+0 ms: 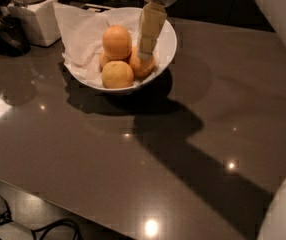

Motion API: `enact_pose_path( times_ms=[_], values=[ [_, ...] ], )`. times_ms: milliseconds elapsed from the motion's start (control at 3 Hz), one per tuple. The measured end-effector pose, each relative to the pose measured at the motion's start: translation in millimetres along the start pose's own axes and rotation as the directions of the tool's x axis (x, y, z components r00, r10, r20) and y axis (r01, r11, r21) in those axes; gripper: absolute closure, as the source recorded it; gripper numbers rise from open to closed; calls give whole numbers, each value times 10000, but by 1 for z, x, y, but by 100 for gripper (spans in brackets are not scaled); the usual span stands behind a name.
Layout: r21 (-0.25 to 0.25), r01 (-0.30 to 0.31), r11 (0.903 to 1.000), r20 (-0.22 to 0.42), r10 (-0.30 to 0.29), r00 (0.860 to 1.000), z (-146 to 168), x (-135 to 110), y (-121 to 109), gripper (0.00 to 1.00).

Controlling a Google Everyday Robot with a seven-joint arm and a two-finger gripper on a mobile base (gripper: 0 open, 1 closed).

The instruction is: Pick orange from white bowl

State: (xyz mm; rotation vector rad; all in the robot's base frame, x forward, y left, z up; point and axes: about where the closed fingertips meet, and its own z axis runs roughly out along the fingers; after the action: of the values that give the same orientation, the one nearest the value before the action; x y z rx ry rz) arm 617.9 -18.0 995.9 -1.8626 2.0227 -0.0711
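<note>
The gripper (145, 55) is hanging inside the white bowl (169, 43) toward 3 o'clock, tip at the orange (143, 70) there — clasping or not, I cannot tell — so the fruit is sitting unlifted, the pick not yet done.

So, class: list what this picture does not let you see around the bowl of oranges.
Camera view: the gripper, low over the white bowl, hides part of the right orange; contact cannot be told.
Camera view: the rear orange is mostly hidden by the front orange.
Camera view: the jar is cut off by the top edge.
</note>
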Motion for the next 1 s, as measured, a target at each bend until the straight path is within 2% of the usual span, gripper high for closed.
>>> enact_pose_path(
  times_ms=[333,667,1000],
  values=[
    [-107,247,9996,112,-246,9996,14,-32,-28,0],
    [-242,398,9989,156,-394,9991,26,-49,-41,0],
    [-611,513,9968,139,-505,9986,47,-61,-44,11]
  ],
)
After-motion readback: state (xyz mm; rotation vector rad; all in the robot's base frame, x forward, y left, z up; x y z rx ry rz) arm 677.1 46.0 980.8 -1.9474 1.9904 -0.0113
